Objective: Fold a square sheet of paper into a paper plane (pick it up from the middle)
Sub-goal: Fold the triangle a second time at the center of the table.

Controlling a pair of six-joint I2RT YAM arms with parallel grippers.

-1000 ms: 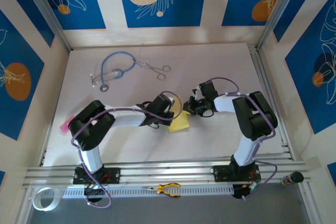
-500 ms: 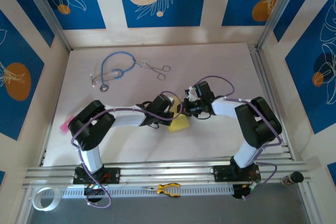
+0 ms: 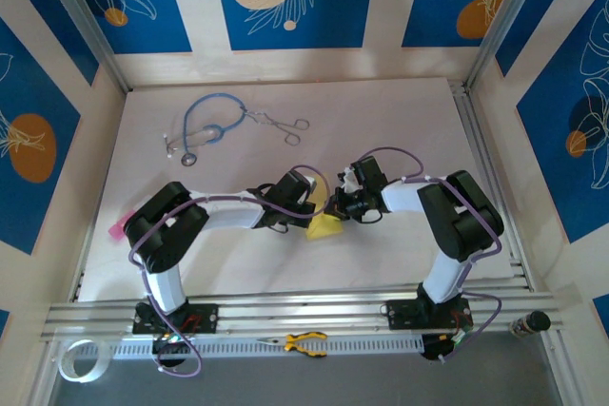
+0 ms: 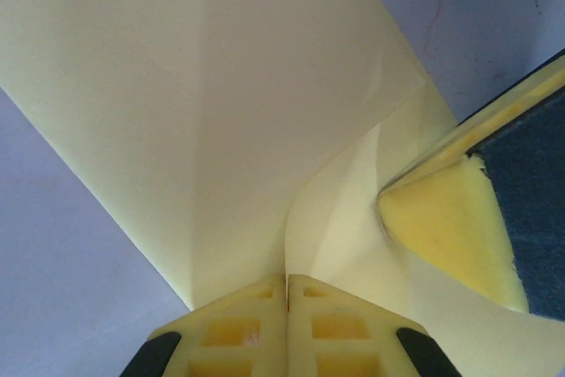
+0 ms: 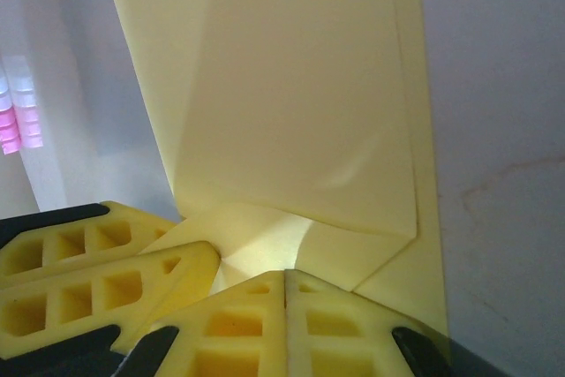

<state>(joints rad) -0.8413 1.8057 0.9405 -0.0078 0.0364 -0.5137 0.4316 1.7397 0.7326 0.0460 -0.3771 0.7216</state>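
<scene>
Near the middle of the table, where the two arm tips meet, the pale-yellow sheet of paper shows from above as a small folded patch, partly covered by both wrists. In the left wrist view the sheet is thin, plain and unmarked. A straight crease runs down its face and a flap curls up near the bottom. The left gripper has its jaws pressed together with the paper pinched between them. In the right wrist view the sheet shows layered edges along its right side and a folded corner low down. The right gripper is likewise clamped tight on it, with the left gripper's fingers just beside.
</scene>
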